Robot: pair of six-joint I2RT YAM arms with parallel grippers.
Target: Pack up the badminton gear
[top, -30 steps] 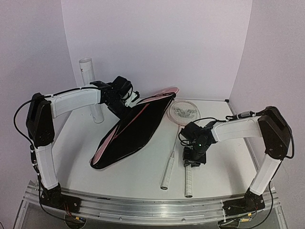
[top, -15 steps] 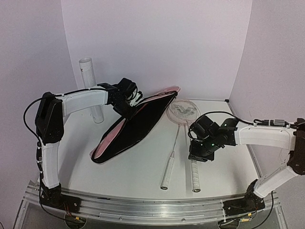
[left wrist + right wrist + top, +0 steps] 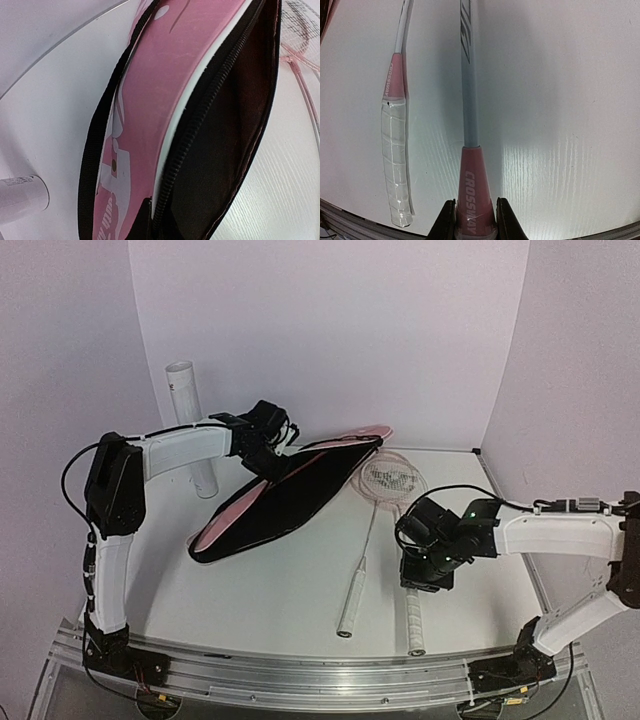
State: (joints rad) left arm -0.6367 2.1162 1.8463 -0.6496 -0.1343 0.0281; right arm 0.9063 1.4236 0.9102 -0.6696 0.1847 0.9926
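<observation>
While right end effector clamps racket, shifted rightward, left end effector pinches bag

White table, lilac walls (soft light)

Non-task items on the white bench. A long pink bag lies diagonally, running from the left-middle of the bench up to the middle of the far edge. Its mouth stands open along a black zipper, exposing a dark lining. The pink outer panel carries white lettering and a black edge band. A tall white cardboard tube stands upright near the far-left corner, just beside the bag but apart from it; the left wrist view shows its base. A metal rail runs along the near edge. Pale lilac walls enclose the far and side edges.
</observation>
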